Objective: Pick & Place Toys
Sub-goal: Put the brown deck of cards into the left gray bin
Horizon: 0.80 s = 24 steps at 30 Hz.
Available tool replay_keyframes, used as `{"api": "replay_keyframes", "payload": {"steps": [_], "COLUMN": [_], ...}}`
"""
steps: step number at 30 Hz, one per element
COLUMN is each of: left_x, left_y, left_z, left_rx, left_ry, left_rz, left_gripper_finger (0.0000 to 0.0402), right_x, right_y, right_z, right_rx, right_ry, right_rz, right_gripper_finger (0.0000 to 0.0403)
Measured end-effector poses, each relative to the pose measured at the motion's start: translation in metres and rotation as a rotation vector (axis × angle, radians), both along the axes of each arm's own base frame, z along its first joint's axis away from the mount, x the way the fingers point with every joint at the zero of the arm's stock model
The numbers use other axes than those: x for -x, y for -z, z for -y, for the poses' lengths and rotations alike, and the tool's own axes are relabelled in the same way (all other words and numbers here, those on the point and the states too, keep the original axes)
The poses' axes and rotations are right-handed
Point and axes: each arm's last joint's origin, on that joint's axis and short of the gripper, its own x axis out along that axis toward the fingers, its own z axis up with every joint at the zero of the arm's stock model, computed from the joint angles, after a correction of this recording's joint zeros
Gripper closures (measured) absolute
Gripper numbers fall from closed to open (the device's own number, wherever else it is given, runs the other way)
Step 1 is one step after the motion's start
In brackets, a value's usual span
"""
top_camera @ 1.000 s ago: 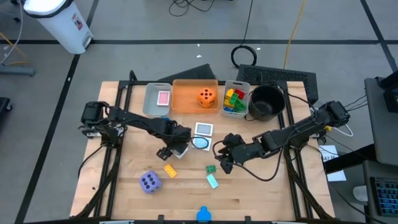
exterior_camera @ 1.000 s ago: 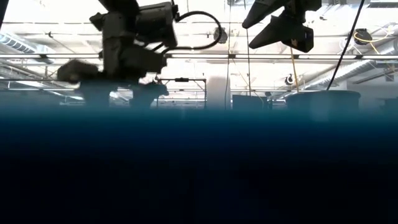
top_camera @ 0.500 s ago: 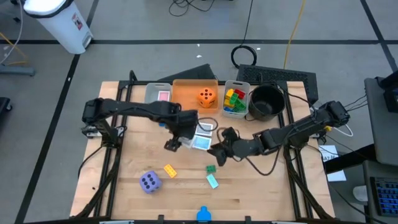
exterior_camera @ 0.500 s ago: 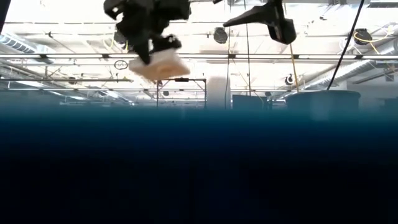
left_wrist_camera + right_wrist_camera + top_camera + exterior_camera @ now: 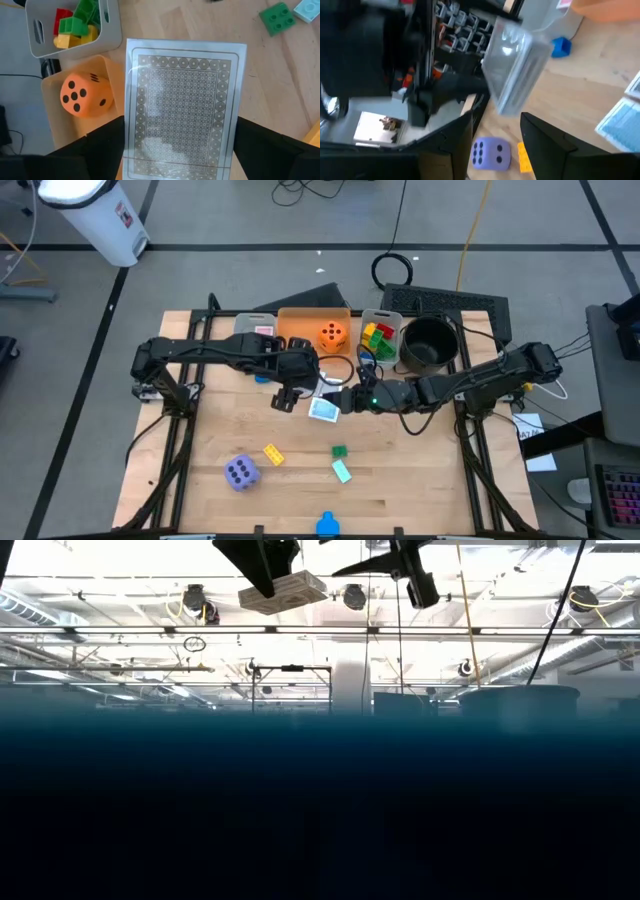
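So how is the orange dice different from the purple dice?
The orange dice sits inside the orange bin at the back of the table, while the purple dice lies out on the bare wood near the front. The orange dice has bricks in the grey bin close beside it; the purple dice has only a yellow brick nearby. Both are soft-looking cubes with dark dots, and neither is being held.

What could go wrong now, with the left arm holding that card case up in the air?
The case is held near one end by the left end effector, well above the table, so it could slip and fall. The right end effector hovers open close by, so the two arms might bump.
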Motion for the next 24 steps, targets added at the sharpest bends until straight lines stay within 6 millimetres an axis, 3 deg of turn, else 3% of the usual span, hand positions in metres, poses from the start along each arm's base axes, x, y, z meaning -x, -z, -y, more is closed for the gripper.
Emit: {"api": "replay_keyframes", "payload": {"steps": [8, 16, 24], "left_x": [0.000, 0.000, -0.004], "left_y": [0.000, 0.000, -0.002], "left_z": [0.006, 0.006, 0.008], "left_rx": [-0.004, 0.006, 0.050], "left_ry": [-0.010, -0.033, -0.005], "left_rz": [0.003, 0.011, 0.057], "left_gripper_finger": [0.0103, 0.0064, 0.0100], "right_x": [-0.005, -0.010, -0.012], "right_y": [0.002, 0.008, 0.005], "right_z": [0.020, 0.031, 0.037], "right_rx": [-0.016, -0.022, 0.025], "right_ry": [-0.009, 0.005, -0.010], "right_rz": [-0.015, -0.025, -0.006], "right_gripper_finger": [0.0245, 0.0245, 0.0245]}}
